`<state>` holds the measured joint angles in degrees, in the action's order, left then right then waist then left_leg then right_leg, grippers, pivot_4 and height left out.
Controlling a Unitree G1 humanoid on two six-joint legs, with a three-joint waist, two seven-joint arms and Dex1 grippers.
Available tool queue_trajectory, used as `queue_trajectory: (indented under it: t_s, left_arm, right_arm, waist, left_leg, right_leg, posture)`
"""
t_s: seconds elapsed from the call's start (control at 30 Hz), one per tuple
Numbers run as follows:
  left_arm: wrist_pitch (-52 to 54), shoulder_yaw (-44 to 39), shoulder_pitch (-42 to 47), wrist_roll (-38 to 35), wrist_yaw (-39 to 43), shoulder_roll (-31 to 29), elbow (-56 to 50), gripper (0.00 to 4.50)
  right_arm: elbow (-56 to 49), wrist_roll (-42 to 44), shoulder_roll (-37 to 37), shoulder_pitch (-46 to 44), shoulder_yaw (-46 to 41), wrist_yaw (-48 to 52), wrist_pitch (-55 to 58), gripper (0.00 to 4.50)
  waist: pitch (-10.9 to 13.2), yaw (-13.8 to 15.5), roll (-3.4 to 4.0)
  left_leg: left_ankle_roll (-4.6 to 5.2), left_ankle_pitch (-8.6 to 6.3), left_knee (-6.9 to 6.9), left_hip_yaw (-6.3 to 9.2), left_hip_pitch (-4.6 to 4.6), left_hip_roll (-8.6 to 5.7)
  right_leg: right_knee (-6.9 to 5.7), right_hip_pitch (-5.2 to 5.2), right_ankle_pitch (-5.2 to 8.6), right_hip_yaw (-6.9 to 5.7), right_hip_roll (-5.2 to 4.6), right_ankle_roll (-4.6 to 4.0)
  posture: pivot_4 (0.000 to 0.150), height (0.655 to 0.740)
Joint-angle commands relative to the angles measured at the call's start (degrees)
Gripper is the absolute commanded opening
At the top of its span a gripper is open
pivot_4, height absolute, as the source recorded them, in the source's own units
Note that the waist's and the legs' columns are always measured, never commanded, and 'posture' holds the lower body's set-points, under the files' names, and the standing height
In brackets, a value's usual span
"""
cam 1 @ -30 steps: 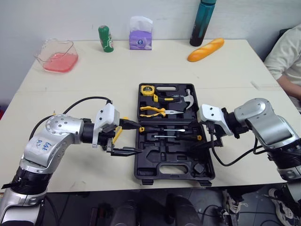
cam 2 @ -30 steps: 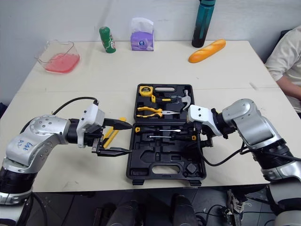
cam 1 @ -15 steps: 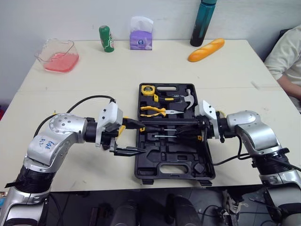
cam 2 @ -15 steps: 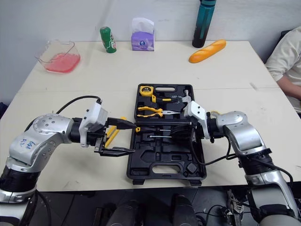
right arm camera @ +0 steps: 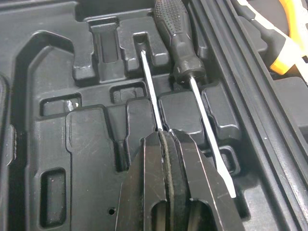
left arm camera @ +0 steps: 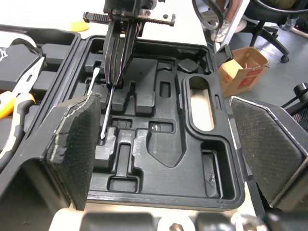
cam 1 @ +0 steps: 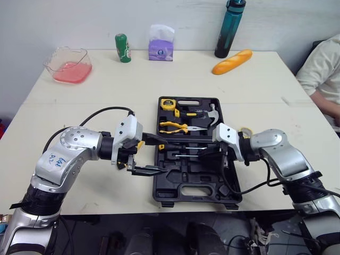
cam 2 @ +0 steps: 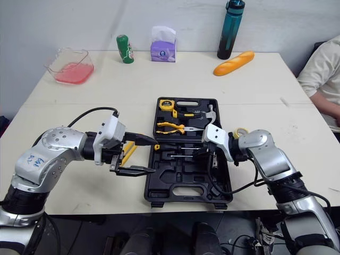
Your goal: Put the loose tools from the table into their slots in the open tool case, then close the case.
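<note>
The open black tool case [cam 1: 196, 187] lies in the middle of the table. It holds a tape measure [cam 1: 168, 103], yellow pliers [cam 1: 172, 126], a hammer [cam 1: 212, 114] and two screwdrivers [right arm camera: 179, 43]. My right gripper [right arm camera: 162, 135] is shut inside the case, its tips on the thin shaft [right arm camera: 151, 91] of the nearer screwdriver. The left wrist view shows those same shut fingers [left arm camera: 118, 57]. My left gripper [cam 1: 154, 155] stands open at the case's left edge. It is just above a yellow tool [cam 2: 126, 151] lying on the table.
Along the far edge stand a pink container [cam 1: 68, 64], a green can [cam 1: 122, 48], a tissue pack [cam 1: 161, 42], a teal bottle [cam 1: 228, 29] and a bread loaf [cam 1: 231, 61]. A person's arm [cam 1: 324, 74] is at the right. A small ring [cam 2: 239, 132] lies by the case's right edge.
My right gripper has shut and moved left into the case, onto the screwdriver shaft. The left gripper stays open and has edged closer to the case. The camera has shifted a little.
</note>
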<state>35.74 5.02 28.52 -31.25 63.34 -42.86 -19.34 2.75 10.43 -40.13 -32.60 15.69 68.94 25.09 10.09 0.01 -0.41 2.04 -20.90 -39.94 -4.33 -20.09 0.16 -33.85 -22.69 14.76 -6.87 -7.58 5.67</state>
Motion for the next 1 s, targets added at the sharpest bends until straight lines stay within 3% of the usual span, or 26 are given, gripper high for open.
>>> queue_trajectory:
  t_s: [0.03, 0.2, 0.23, 0.3, 0.33, 0.5, 0.67, 0.83, 1.0]
  left_arm:
    - [-0.26, -2.42, -2.25, -0.22, -2.08, 0.2, -0.2, 4.5]
    - [3.24, -14.51, -15.26, -3.07, -9.27, -0.44, -3.07, 4.5]
    - [4.34, -18.16, -18.77, -4.05, -10.59, -0.52, -3.91, 4.5]
    - [5.88, -25.72, -25.79, -5.52, -12.86, -0.17, -5.16, 4.5]
    - [6.63, -30.57, -29.94, -6.0, -14.02, 0.32, -5.37, 4.5]
    - [6.99, -50.51, -44.87, -7.43, -19.48, 4.68, -2.34, 4.5]
    - [0.98, -64.63, -54.37, -2.9, -21.71, 5.14, 9.7, 4.5]
    - [-1.65, -67.73, -53.83, -1.35, -24.61, 2.16, 18.63, 4.5]
    - [0.1, -64.36, -52.49, -3.1, -27.31, 3.62, 12.25, 4.5]
  right_arm:
    - [-0.07, -0.18, 0.87, 4.24, -2.11, -4.16, 1.3, 0.02]
    - [-9.5, 10.13, -3.36, 9.07, -18.62, -5.97, 7.36, 0.02]
    - [-10.85, 11.95, -5.22, 11.04, -22.18, -5.73, 8.96, 0.64]
    - [-12.23, 14.56, -8.76, 15.34, -28.85, -5.18, 11.18, 1.34]
    - [-12.22, 15.43, -10.65, 17.85, -32.71, -4.92, 12.05, 1.9]
    - [-7.69, 15.56, -16.47, 27.56, -45.57, -4.65, 11.68, 4.45]
    - [5.1, 11.58, -20.12, 31.34, -51.94, -6.33, 5.81, 4.45]
    - [12.67, 10.22, -21.49, 30.68, -51.68, -7.01, 1.05, 4.45]
    - [10.66, 11.52, -21.3, 28.57, -50.24, -8.11, 1.58, 4.45]
  waist:
    - [-0.01, -0.03, 0.01]
    - [0.37, -0.03, 0.59]
    - [0.44, 0.18, 0.7]
    - [0.45, 0.38, 0.72]
    - [0.47, 0.38, 0.73]
    - [0.5, 0.36, 0.7]
    - [0.52, 0.32, 0.7]
    - [0.54, 0.79, 0.77]
    - [0.61, 0.63, 0.92]
  left_leg:
    - [-0.05, -0.03, 0.0, 0.07, 0.0, 0.0]
    - [-0.01, 0.0, 0.0, 0.14, -0.26, 0.01]
    - [0.0, 0.0, 0.0, 0.13, -0.32, 0.01]
    - [0.04, 0.03, 0.0, 0.15, -0.77, 0.0]
    - [0.06, 0.04, -0.05, 0.19, -1.06, 0.01]
    - [0.08, 0.02, -0.02, 0.19, -1.04, 0.03]
    - [-0.09, -0.25, -0.06, 0.18, -0.88, 0.0]
    - [0.0, -0.2, -0.03, 0.19, -0.97, 0.06]
    - [-0.18, -0.32, -0.03, 0.18, -1.01, 0.05]
  right_leg:
    - [0.0, 0.02, 0.01, -0.03, -0.02, -0.02]
    - [-0.04, -0.21, 0.04, -0.13, -0.02, -0.08]
    - [-0.04, -0.29, 0.04, -0.13, -0.02, -0.08]
    - [-0.05, -0.74, 0.04, -0.18, -0.03, -0.08]
    - [-0.03, -0.94, 0.04, -0.27, -0.01, -0.08]
    - [0.08, -0.87, 0.05, -0.4, 0.03, -0.08]
    - [0.14, -0.88, 0.02, -0.28, -0.18, -0.17]
    - [0.03, -1.09, 0.12, -0.31, -0.2, -0.34]
    - [0.01, -1.14, 0.11, -0.22, -0.34, -0.34]
  posture:
    - [0.15, 0.7314]
    - [0.15, 0.7314]
    - [0.15, 0.7314]
    - [0.15, 0.7314]
    - [0.15, 0.7314]
    - [0.15, 0.7314]
    - [0.15, 0.7314]
    - [0.15, 0.7314]
    - [0.15, 0.7314]
